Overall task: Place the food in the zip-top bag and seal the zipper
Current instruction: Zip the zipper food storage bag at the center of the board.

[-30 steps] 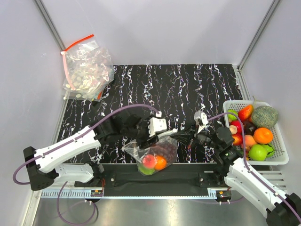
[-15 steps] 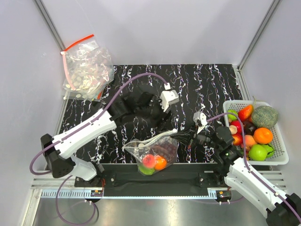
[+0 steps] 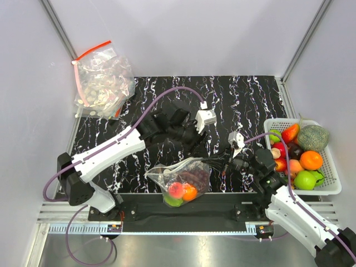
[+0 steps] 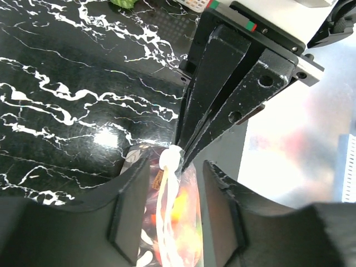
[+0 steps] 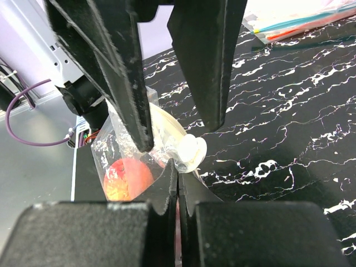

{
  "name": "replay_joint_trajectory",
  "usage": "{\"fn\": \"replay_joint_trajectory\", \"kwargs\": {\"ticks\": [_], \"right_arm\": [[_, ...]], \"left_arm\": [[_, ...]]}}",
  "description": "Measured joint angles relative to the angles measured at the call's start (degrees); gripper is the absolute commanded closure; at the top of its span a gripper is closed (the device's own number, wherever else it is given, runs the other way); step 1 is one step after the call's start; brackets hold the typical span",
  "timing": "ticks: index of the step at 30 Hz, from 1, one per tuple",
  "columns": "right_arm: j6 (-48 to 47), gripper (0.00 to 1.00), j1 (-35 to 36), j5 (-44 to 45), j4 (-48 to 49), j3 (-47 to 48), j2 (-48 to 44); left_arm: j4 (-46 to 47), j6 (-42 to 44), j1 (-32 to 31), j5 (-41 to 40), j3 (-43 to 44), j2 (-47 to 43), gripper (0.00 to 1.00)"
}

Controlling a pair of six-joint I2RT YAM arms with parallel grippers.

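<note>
at the near edge of the table (image 3: 250, 100), fruit (image 3: 183, 191) sits inside the zip-top bag (image 3: 196, 173). right gripper (image 5: 178, 183) pinches the zipper (image 4: 167, 222) end; left gripper (image 4: 175, 167) straddles it, spread. sealing looks undone.

zip-top bag (image 3: 186, 173) w/ food (image 3: 179, 191), near edge

My worktop (image 3: 233, 100) is black, veined with white like marble. At its far left corner sits a heap of clear bags (image 3: 103, 83), crumpled together, with one red strip (image 3: 93, 50) sticking up against the grey wall (image 3: 183, 33). A white slatted basket (image 3: 332, 177) straddles the right edge, mostly beyond it.
</note>
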Motion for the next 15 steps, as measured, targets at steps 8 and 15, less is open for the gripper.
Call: {"fn": "replay_joint_trajectory", "kwargs": {"ticks": [8,15], "right_arm": [[0.0,1.00,0.0,-0.1,0.0,0.0,0.0],[0.0,1.00,0.0,-0.1,-0.4,0.0,-0.3]], "left_arm": [[0.7,-1.0,0.0,0.8,0.0,1.4,0.74],[0.8,-1.4,0.0,1.2,0.0,2.1,0.82]]}}
